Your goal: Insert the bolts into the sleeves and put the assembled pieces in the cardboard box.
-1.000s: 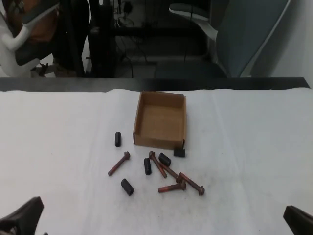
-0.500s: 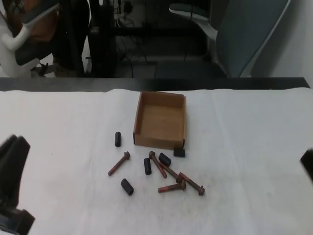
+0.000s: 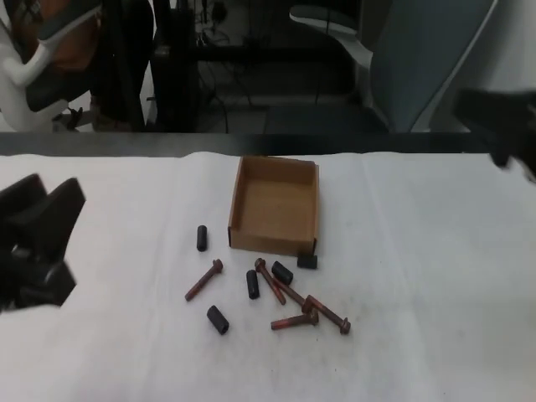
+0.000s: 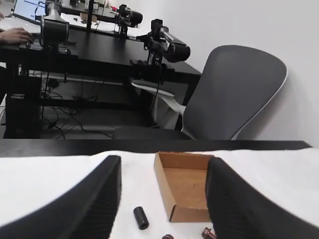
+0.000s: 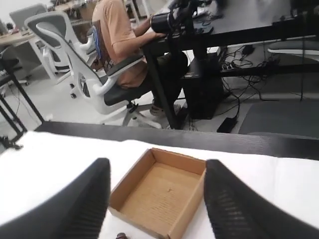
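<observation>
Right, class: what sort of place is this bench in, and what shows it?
Likely a shared office or lab workroom: a grey office chair, black desks with cables beneath, and a white-covered bench.

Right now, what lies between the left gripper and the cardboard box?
One black sleeve on white cloth, close beside the cardboard box; the rest of the stretch to the left gripper is bare. The high view shows it.

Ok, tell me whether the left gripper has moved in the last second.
Yes. In the high view the left gripper has come forward from the near-left corner and now sits about level with the front wall of the cardboard box.
</observation>
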Controlling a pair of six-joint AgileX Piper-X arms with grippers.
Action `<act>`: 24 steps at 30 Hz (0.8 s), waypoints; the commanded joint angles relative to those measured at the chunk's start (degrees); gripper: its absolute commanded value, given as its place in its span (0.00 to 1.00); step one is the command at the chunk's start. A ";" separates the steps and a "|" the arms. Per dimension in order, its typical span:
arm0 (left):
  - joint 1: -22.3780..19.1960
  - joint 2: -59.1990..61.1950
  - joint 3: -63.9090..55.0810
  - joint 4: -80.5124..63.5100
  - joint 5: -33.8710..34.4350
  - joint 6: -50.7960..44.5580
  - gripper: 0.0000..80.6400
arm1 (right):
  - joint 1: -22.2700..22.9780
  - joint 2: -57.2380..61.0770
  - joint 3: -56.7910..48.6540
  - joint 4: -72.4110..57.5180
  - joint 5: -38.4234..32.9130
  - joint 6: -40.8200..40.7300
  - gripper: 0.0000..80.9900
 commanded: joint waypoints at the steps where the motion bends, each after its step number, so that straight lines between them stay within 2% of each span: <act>1: 0.04 5.16 -3.52 -0.36 2.06 3.57 0.61 | 1.00 8.26 -8.56 1.79 -1.62 -5.43 0.66; 4: 0.04 10.02 -6.05 -0.36 2.06 7.23 0.62 | 1.48 14.73 -15.85 6.60 -1.62 -10.67 0.66; 10: 0.04 17.53 -7.96 -0.36 2.06 7.58 0.62 | 2.75 25.54 -27.27 21.63 -1.84 -25.73 0.66; 13: -0.77 20.36 -7.96 -0.46 2.06 7.58 0.62 | 3.71 30.80 -31.33 29.99 -5.00 -35.55 0.66; 17: -4.19 23.12 -7.96 -1.10 1.95 7.58 0.62 | 5.56 36.66 -34.31 39.73 -6.32 -48.46 0.66; 20: -7.05 24.88 -7.96 -2.11 1.67 7.58 0.62 | 7.13 41.30 -35.94 44.28 -6.14 -52.57 0.66; 24: -10.65 27.56 -7.96 -5.18 1.61 7.58 0.62 | 10.74 46.07 -36.52 47.45 -1.23 -56.51 0.66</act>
